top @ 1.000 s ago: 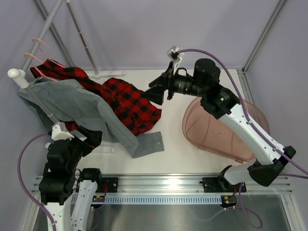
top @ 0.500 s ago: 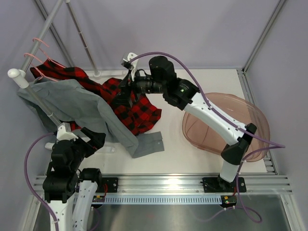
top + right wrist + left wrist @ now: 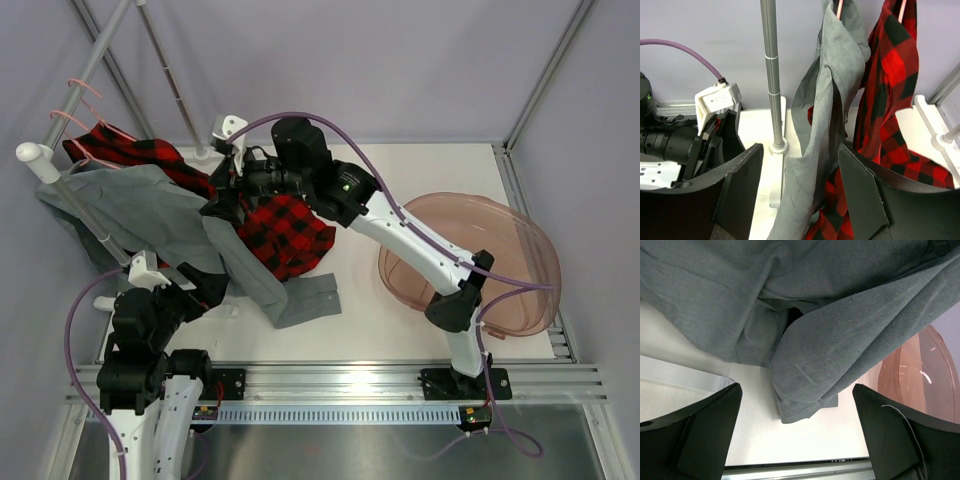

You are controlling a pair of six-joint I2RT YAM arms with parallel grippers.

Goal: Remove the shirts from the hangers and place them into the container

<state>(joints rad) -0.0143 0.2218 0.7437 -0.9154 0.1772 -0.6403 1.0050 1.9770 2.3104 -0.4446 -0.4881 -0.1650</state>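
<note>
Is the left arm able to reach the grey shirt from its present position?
Probably yes. The left gripper is open, and the hanging fold of the grey shirt lies straight ahead of it, with only table below. The right arm reaches in farther back, so it seems not to block the way.

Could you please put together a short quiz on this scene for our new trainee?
1. True or false: the container holds a shirt.
2. What hangs ahead of the open left gripper in its wrist view? A. the grey shirt B. a plaid shirt C. a bare hanger
3. How many shirts hang on pink hangers in the right wrist view?
Key: 1 false; 2 A; 3 two, the grey one and the red-and-black plaid flannel shirt.
</note>
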